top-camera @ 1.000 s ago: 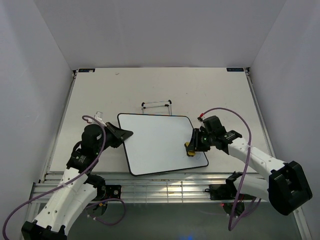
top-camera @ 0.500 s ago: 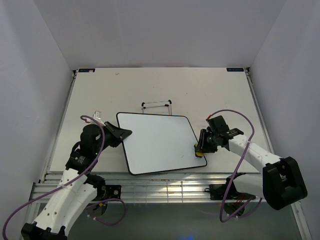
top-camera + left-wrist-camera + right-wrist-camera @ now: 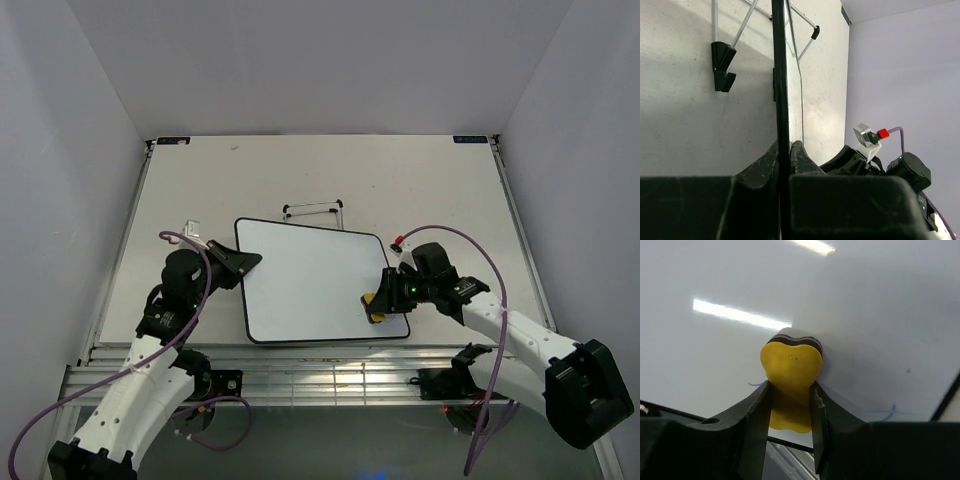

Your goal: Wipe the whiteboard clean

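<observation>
Only illegible blue smudges [image 3: 887,414] mark the whiteboard [image 3: 310,280].

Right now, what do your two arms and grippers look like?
The left arm and right arm have white link shells with black joint housings. A purple cable loops along each; a red plug tips the right one. The left gripper and right gripper are black, with tapering fingers.

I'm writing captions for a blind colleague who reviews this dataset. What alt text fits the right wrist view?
The right gripper squeezes a yellow eraser, its dark felt edge against the glossy whiteboard. Faint blue marks show near the board's black frame at lower right.
</observation>
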